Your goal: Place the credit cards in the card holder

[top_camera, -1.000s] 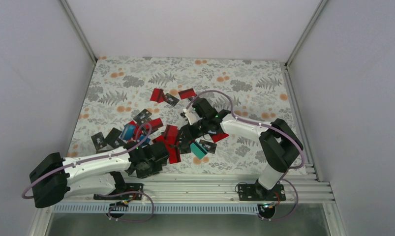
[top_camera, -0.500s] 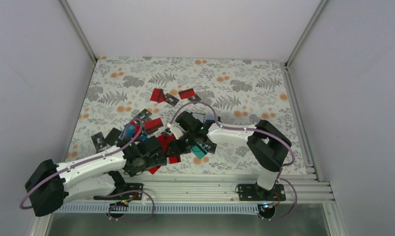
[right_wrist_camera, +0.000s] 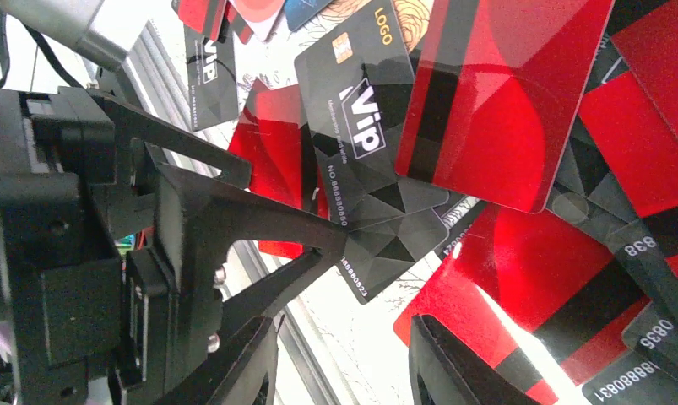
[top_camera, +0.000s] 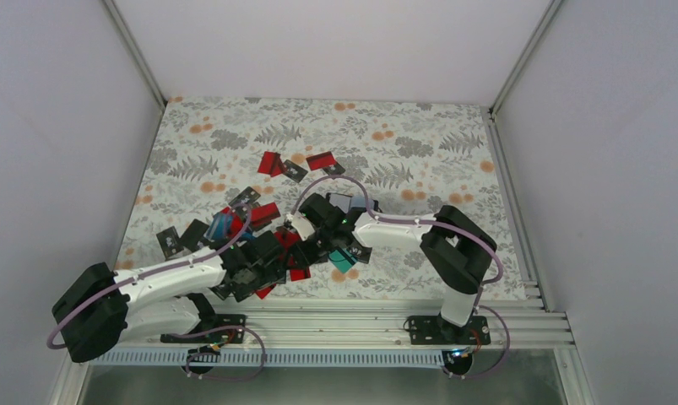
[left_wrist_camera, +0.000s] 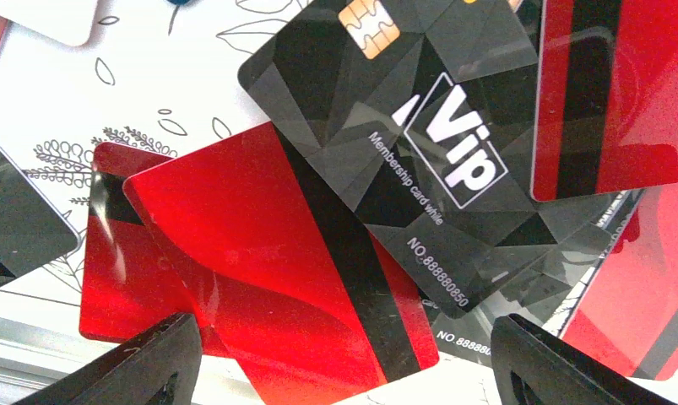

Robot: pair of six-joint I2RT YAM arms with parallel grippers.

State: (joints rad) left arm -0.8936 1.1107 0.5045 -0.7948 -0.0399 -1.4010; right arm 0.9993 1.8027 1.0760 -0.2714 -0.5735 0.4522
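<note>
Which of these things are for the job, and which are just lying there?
For the job:
red cards
black Vip cards
teal card
left arm and right arm
(The holder I cannot pick out in the pile.)

Just lying about:
flowery cloth
metal rail
</note>
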